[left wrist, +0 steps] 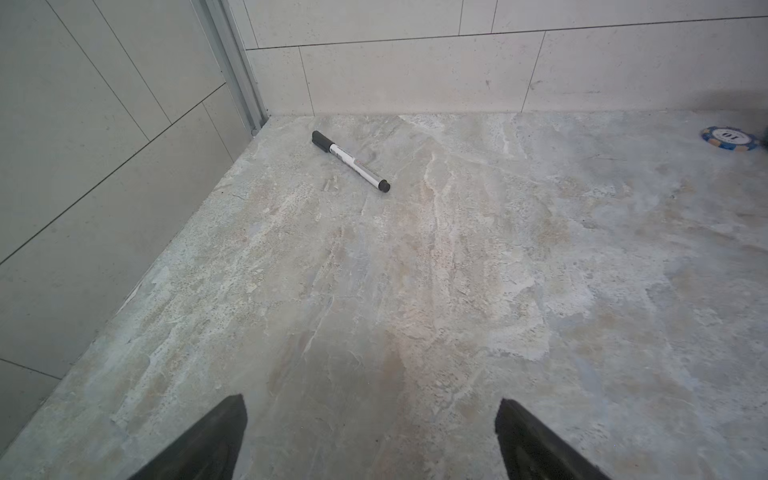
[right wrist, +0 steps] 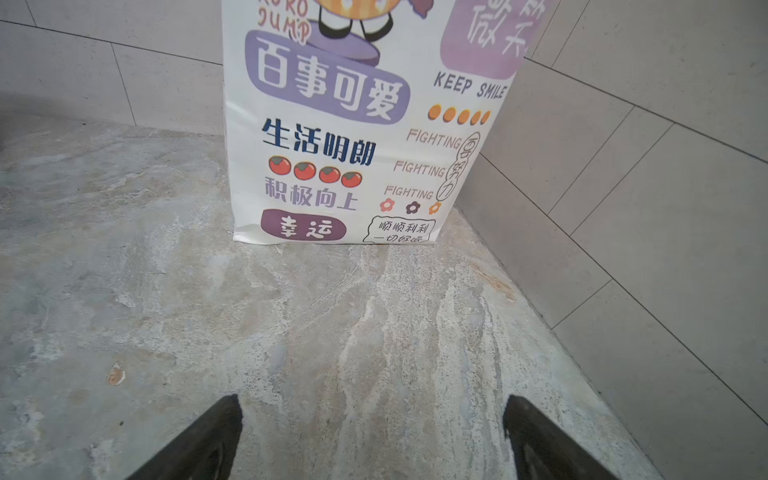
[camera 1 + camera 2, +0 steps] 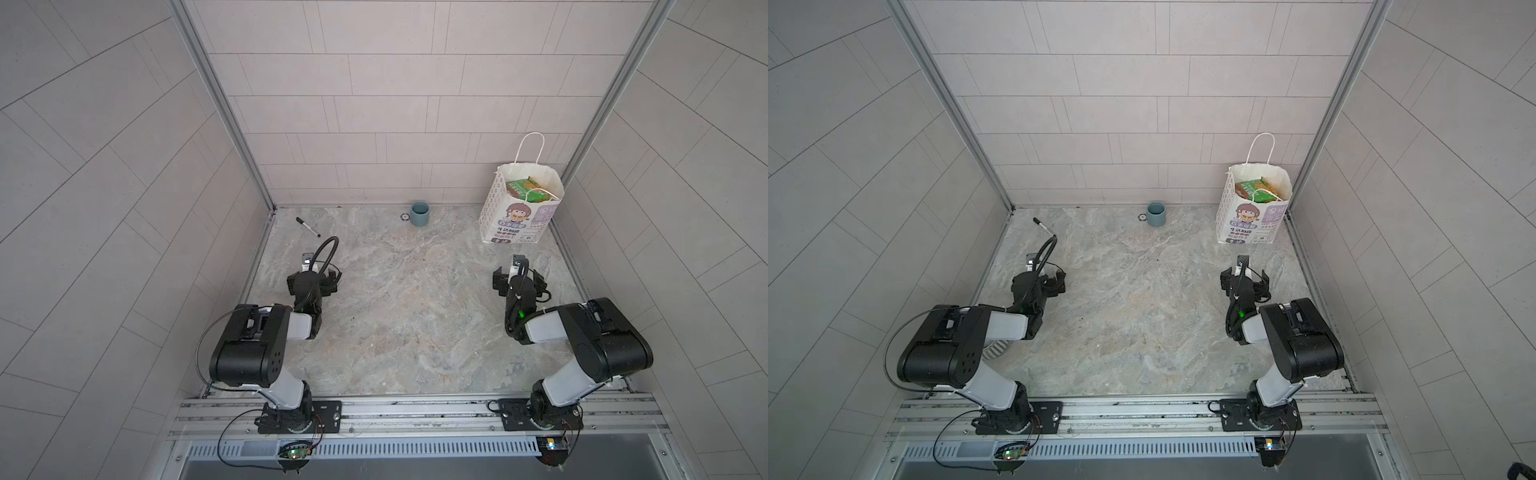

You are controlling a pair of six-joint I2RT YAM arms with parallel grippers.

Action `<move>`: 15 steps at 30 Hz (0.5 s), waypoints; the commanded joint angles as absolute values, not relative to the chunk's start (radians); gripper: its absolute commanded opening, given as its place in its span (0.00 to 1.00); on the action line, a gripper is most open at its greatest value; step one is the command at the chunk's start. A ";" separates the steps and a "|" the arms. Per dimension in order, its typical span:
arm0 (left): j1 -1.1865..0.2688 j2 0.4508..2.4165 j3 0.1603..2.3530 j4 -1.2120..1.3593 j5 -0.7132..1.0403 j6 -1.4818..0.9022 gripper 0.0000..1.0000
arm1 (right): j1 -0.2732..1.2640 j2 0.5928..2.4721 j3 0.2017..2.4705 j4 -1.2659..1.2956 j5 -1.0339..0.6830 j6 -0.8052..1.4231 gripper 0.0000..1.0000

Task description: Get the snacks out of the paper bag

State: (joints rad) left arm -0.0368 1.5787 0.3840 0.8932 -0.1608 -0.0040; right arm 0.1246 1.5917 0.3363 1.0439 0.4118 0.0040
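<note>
Both top views: paper bag [image 3: 513, 222] upright in the far right corner of the table [image 3: 395, 316], mouth open; one cord handle [image 3: 530, 145] raised, the other drooped across the opening; snacks [image 3: 523, 187] inside the bag, green and orange-yellow packets showing at the mouth, count not readable. Right wrist view: right end effector [image 2: 372, 399] with jaws wide apart, holding nothing, facing the bag's printed front; near it, not touching. Left wrist view: left end effector [image 1: 370, 401] likewise spread and empty, above the table; black marker pen [image 1: 351, 161] lying ahead near the left wall; blue chip [image 1: 730, 139] marked 10 farther off by the back wall; grey-blue cup [image 3: 419, 214] just beside that chip.
</note>
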 commanded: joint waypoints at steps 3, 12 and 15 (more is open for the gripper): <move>-0.030 1.587 0.403 0.908 -0.152 -0.010 1.00 | 0.130 1.600 0.338 1.063 0.430 -0.002 1.00; -0.029 1.587 0.404 0.910 -0.152 -0.012 1.00 | 0.130 1.595 0.338 1.054 0.430 0.001 0.99; -0.031 1.585 0.399 0.916 -0.148 -0.011 1.00 | 0.129 1.596 0.339 1.056 0.430 0.001 0.99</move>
